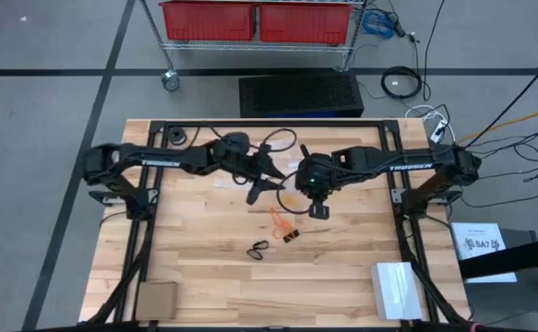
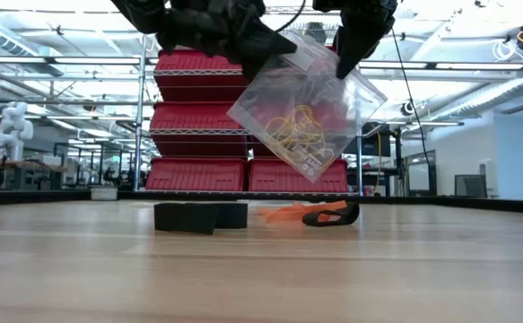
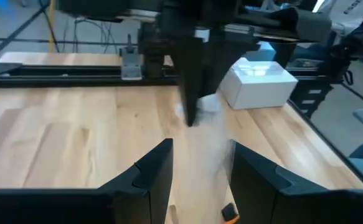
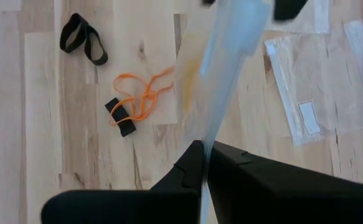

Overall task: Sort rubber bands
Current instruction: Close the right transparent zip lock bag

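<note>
1. I am holding a clear bag (image 2: pixel 301 112) up over the middle of the table (image 1: pixel 195 258), with pale tan rubber bands (image 2: pixel 299 130) bunched inside it. The right end effector (image 4: pixel 204 152) is pinched shut on one edge of the bag.
2. The left end effector (image 3: pixel 201 165) is standing open right beside the bag. From the low view it seems to be touching the bag's other top corner, but I cannot tell whether it is really gripping it.
3. The rest of the bands are lying on the table below: orange bands (image 4: pixel 141 93) with a black band (image 4: pixel 120 116) touching them, and a black pair (image 4: pixel 81 40) a little further off.
4. My main worry: the bag is hanging tilted from a thin pinch. If the film is slipping out of the right fingers, the bag is dropping and the tan bands are spilling back among the orange and black ones.
5. If I am pulling the two end effectors apart too briskly, the bag mouth could be tearing or snapping open.
6. Another empty bag (image 4: pixel 312 87) is lying flat nearby; a falling bag could be landing on it.
</note>
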`<state>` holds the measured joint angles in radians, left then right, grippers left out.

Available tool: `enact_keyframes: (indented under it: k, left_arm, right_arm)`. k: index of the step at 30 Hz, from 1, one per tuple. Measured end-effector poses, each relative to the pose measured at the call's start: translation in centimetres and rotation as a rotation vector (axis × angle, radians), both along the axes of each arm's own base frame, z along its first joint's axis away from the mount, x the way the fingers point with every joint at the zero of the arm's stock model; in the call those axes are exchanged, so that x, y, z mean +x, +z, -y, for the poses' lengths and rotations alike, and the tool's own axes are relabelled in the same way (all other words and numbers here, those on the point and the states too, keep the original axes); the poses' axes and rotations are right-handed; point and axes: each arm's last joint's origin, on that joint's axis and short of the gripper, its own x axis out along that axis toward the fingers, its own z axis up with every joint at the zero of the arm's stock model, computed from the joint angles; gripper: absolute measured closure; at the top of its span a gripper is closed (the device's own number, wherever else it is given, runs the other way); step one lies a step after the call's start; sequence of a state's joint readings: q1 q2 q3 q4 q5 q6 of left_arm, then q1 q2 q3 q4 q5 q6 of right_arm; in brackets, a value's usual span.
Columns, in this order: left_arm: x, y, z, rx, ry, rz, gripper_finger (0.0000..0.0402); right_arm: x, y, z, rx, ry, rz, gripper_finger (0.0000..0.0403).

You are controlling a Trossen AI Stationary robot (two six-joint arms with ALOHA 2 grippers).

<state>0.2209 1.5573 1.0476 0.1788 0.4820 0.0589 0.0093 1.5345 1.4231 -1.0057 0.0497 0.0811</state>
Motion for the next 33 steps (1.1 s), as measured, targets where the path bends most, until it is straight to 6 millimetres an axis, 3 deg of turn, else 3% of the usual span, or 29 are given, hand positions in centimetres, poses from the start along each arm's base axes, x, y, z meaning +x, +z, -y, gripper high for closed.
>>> enact_keyframes:
  k: [16, 22, 26, 33]
  left_arm:
    - [-0.3, 0.9, 0.2, -0.004, -0.021, 0.002, 0.0254]
    - [-0.1, 0.7, -0.1, 0.024, 0.068, -0.004, 0.0258]
    - [0.0, 1.0, -0.1, 0.032, 0.070, 0.038, 0.0289]
    - [0.1, 1.3, 0.0, 0.038, 0.053, 0.071, 0.0379]
  right_arm:
    - [-0.3, -0.1, 0.0, 0.000, 0.000, -0.028, 0.0403]
    - [-0.2, -0.1, -0.1, 0.001, 0.002, -0.025, 0.0403]
    - [-0.2, -0.1, -0.1, 0.002, 0.003, -0.024, 0.0403]
    - [-0.2, -0.1, -0.2, 0.003, 0.007, -0.024, 0.0403]
